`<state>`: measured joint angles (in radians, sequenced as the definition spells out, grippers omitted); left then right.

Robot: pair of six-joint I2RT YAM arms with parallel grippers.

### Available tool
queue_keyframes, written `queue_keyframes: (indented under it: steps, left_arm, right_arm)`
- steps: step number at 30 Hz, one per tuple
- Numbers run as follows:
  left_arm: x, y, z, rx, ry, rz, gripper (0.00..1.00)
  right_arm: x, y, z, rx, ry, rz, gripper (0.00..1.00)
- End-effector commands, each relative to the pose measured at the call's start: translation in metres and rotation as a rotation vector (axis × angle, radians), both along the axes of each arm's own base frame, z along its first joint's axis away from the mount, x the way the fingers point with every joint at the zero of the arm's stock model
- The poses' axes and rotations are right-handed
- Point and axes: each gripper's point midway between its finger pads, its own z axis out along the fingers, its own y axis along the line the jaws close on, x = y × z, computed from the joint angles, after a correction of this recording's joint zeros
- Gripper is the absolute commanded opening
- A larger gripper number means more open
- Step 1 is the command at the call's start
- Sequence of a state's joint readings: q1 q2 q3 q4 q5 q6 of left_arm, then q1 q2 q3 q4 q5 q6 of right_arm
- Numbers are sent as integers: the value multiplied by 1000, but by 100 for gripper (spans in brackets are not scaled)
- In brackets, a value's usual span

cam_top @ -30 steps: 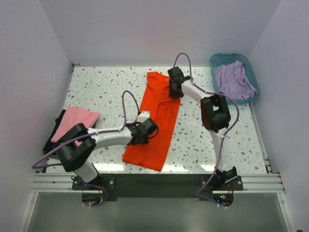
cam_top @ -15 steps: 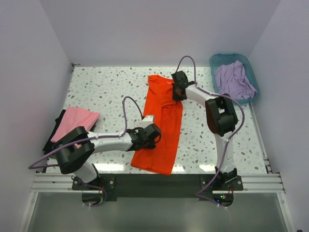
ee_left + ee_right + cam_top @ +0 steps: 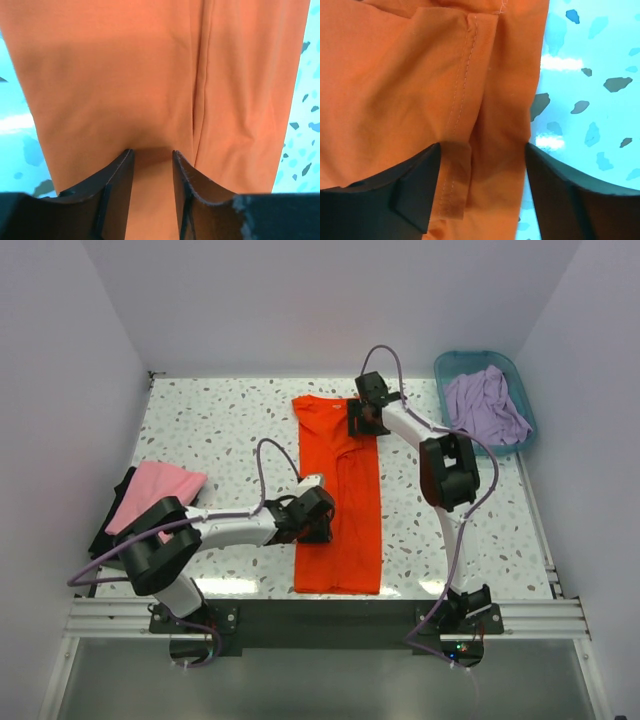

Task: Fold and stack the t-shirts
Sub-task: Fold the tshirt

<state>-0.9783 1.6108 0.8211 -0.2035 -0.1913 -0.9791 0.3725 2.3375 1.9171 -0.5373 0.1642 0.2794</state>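
The orange t-shirt (image 3: 340,500) lies on the table as a long narrow strip running from far to near, with a lengthwise fold crease (image 3: 200,100). My left gripper (image 3: 320,522) rests over its left edge at mid-length, jaws a little apart, with flat cloth (image 3: 125,75) under them and nothing pinched (image 3: 152,152). My right gripper (image 3: 362,420) sits at the shirt's far right corner, jaws wide open over the hemmed sleeve (image 3: 460,100) and straddling the cloth edge (image 3: 482,147). A folded pink t-shirt (image 3: 155,490) lies on a black one (image 3: 108,525) at the left. The lavender t-shirt (image 3: 485,405) fills the basket.
The teal plastic basket (image 3: 445,365) stands at the far right corner. White walls close in the speckled table (image 3: 220,430) on three sides. The metal rail (image 3: 320,618) with both arm bases runs along the near edge.
The orange shirt swung from a diagonal to straight: its near end went right, its far end left. Both grippers opened and let go of the cloth.
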Motion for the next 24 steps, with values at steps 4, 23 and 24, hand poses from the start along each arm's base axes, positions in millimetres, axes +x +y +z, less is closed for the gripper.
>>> queue_keyframes:
  steps: [4,23,24]
  left_arm:
    - [27,5,38,-44,-62,-7,51]
    - [-37,73,17,-21,39,14,50]
    - [-43,75,14,-17,50,11,50]
  right_arm:
    - [7,-4,55,24,-70,0,77]
    - [-258,-8,50,155,98,-55,76]
    - [-288,-8,42,181,125,-60,76]
